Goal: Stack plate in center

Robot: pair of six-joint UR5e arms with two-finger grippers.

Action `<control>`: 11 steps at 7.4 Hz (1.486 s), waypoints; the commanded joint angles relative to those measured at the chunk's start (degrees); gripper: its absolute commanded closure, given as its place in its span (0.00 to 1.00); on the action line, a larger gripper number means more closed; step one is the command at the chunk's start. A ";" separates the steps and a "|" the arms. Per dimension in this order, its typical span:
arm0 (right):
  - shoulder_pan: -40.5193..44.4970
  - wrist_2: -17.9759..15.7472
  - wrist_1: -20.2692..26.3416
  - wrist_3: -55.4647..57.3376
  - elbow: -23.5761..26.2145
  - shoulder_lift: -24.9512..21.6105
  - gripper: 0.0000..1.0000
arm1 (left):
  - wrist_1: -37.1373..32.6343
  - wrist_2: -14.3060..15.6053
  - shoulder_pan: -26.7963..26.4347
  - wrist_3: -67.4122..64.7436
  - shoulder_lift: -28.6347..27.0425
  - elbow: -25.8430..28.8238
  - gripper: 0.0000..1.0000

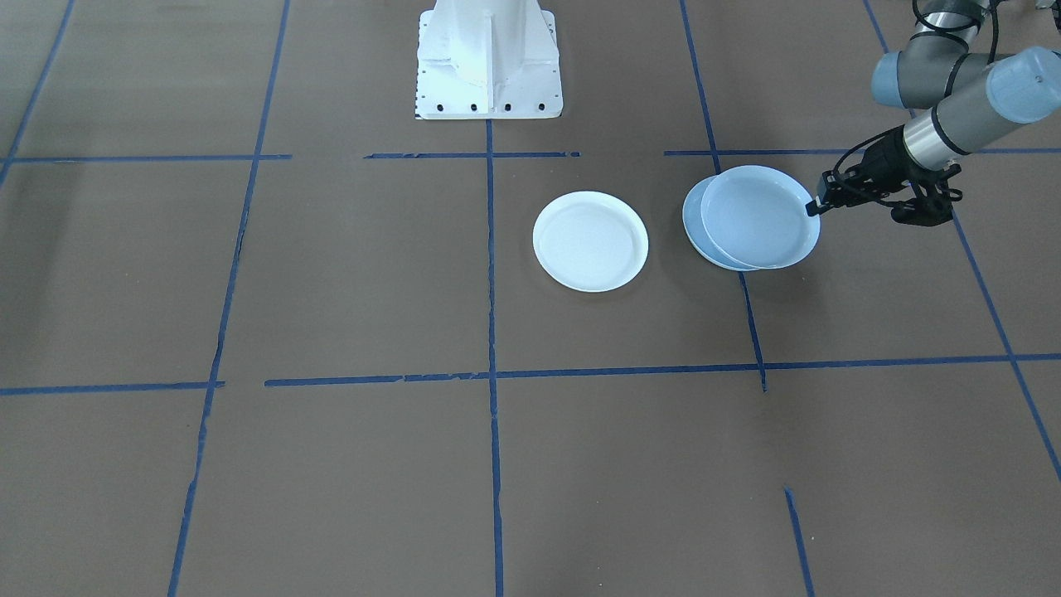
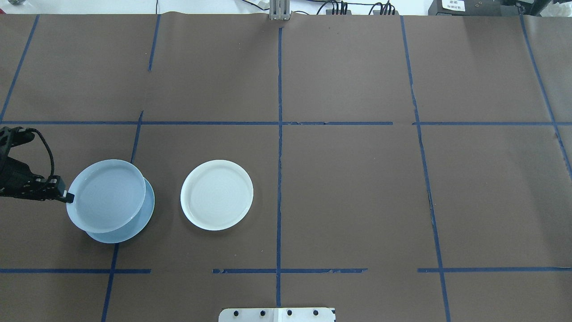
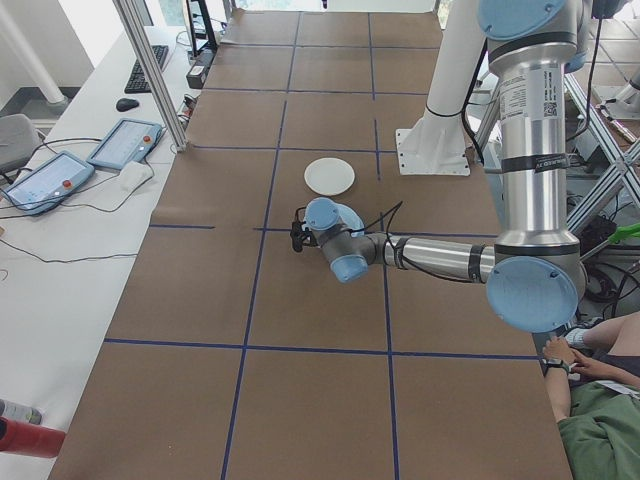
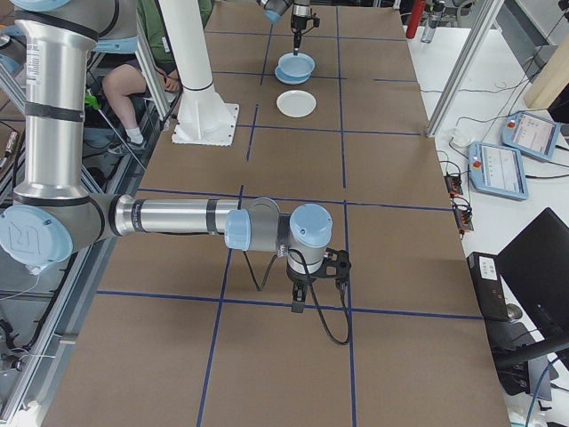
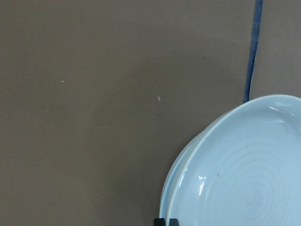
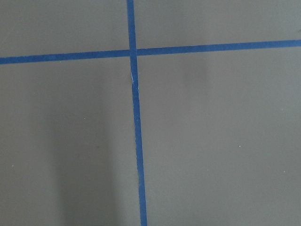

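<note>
Worktop (image 2: 348,192): brown paper sheet, gridded with blue tape lines (image 2: 279,179).
Ringed plate (image 2: 106,195): pinched at its rim by left gripper (image 2: 68,196) jaws, overlapping light-blue plate (image 2: 138,221).
White plate (image 2: 217,195): beside them.
Right gripper (image 4: 299,304): jaw state unclear.
Room: tablets (image 4: 505,167) on side bench.

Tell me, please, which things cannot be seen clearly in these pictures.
- Lower blue plate: mostly covered by the ringed plate in every view, so contact between them is unclear.
- Left gripper: at the ringed plate's rim; its body is cut off by the overhead edge, and the grip point is tiny.
- Right gripper: seen from above in the right side view; open or shut is unclear.
- Both blue plates: hidden behind the left arm in the left side view.
</note>
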 commanded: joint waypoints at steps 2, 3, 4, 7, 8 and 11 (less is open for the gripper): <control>0.00 0.00 0.00 0.00 0.00 0.00 0.00 | -0.09 0.39 1.25 -0.58 -0.07 0.29 1.00; 0.00 0.00 0.00 0.00 0.00 0.00 0.00 | -0.01 0.39 1.42 -1.11 -0.07 0.37 1.00; 0.00 0.00 0.00 0.00 0.00 0.00 0.00 | -0.09 0.30 1.60 -1.98 -0.15 0.37 0.59; 0.00 0.00 0.00 0.00 0.00 0.00 0.00 | 0.26 -0.23 1.60 -2.96 -0.24 -1.81 0.00; 0.00 0.00 0.00 0.00 0.00 0.00 0.00 | 1.13 -0.06 1.60 -4.26 -0.42 -4.43 0.00; 0.00 0.00 0.00 0.00 0.00 0.00 0.00 | 14.53 2.91 5.44 -15.75 -9.79 -10.77 0.00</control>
